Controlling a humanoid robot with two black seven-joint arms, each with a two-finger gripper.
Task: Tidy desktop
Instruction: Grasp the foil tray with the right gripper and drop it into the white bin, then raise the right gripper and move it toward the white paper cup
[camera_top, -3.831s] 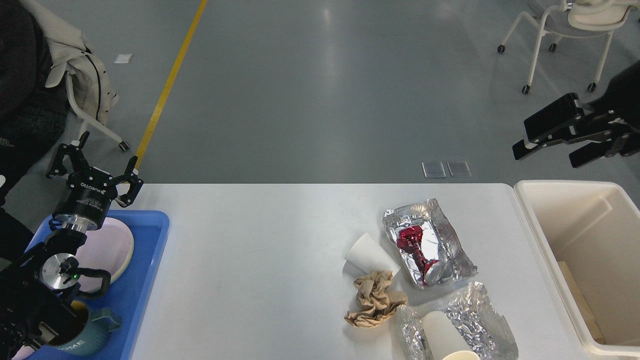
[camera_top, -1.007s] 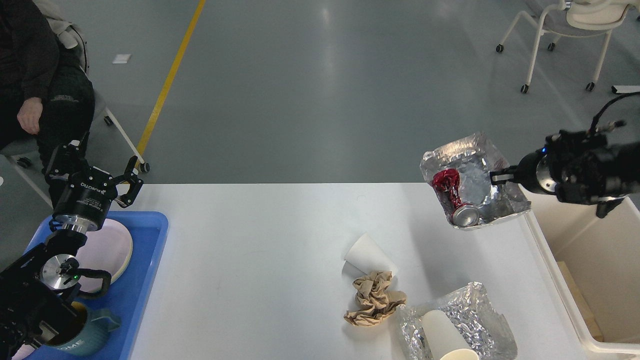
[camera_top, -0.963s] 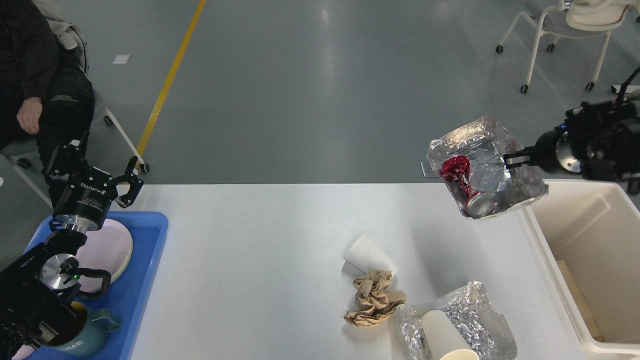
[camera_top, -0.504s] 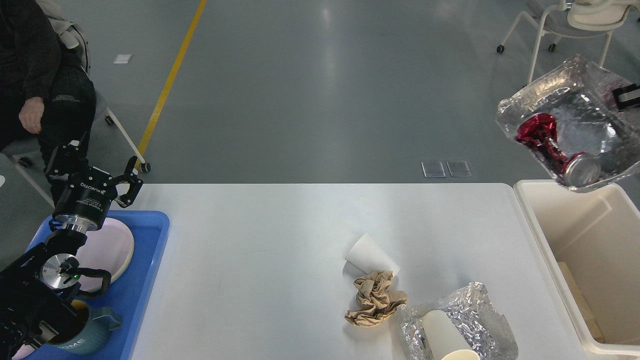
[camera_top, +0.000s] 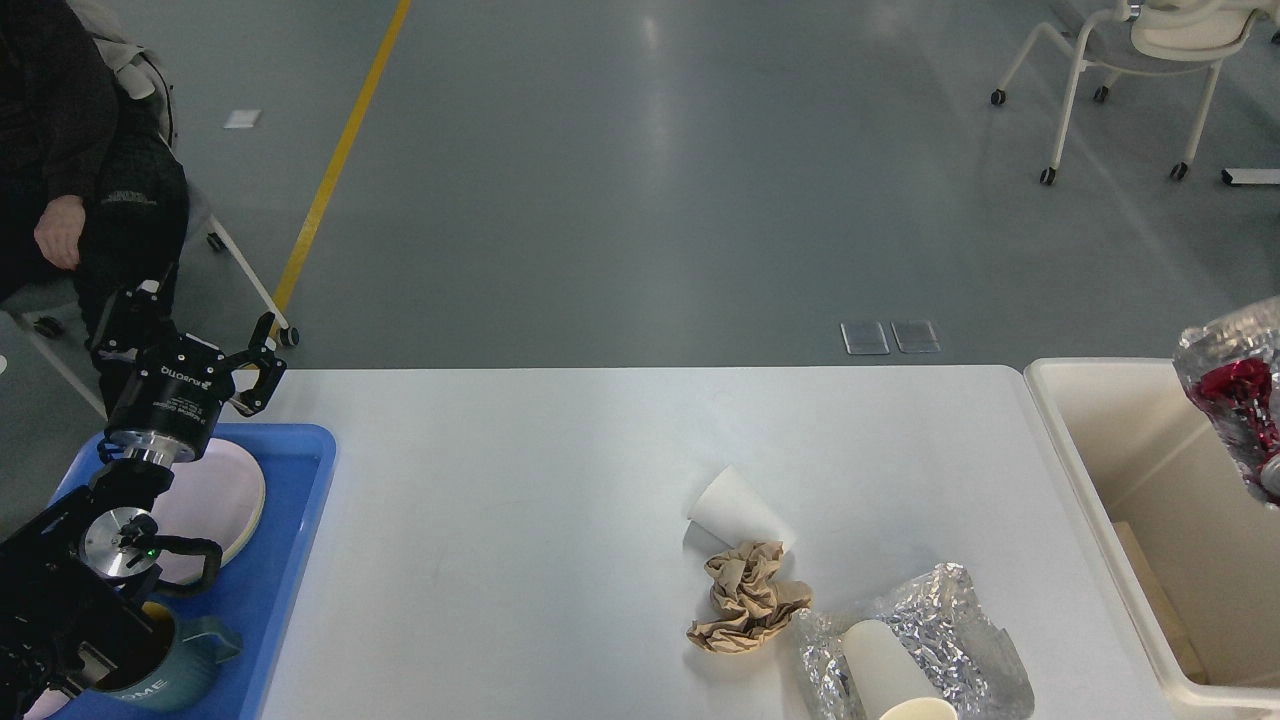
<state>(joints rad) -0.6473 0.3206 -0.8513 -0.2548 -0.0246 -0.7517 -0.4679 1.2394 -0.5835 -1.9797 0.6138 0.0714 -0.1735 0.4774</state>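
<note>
Head view shows the desktop (camera_top: 520, 520) as a wide, smooth white surface with rounded far corners, filling the lower middle of the frame from the blue tray (camera_top: 290, 560) at lower left to the cream bin (camera_top: 1080, 420) at the right edge. On this surface lie two paper cups: one white cup (camera_top: 735, 508) on its side near the lower centre, and a second cup (camera_top: 885, 675) resting in a crumpled foil bag (camera_top: 965, 640) at the bottom right. One wad of brown paper (camera_top: 748, 598) sits between them, touching the first cup and just beside the foil. A second foil bag (camera_top: 1235, 400) holding a crushed red can (camera_top: 1240, 405) hangs at the far right edge, over the bin; the right pincer is out of frame. The left pincer (camera_top: 185, 325) stands at middle left with its fingers spread and nothing between them, above the blue tray. That tray carries one pale plate (camera_top: 215, 495) and one teal mug (camera_top: 175, 675). One white chair (camera_top: 1130, 60) stands at upper right on the grey floor.
</note>
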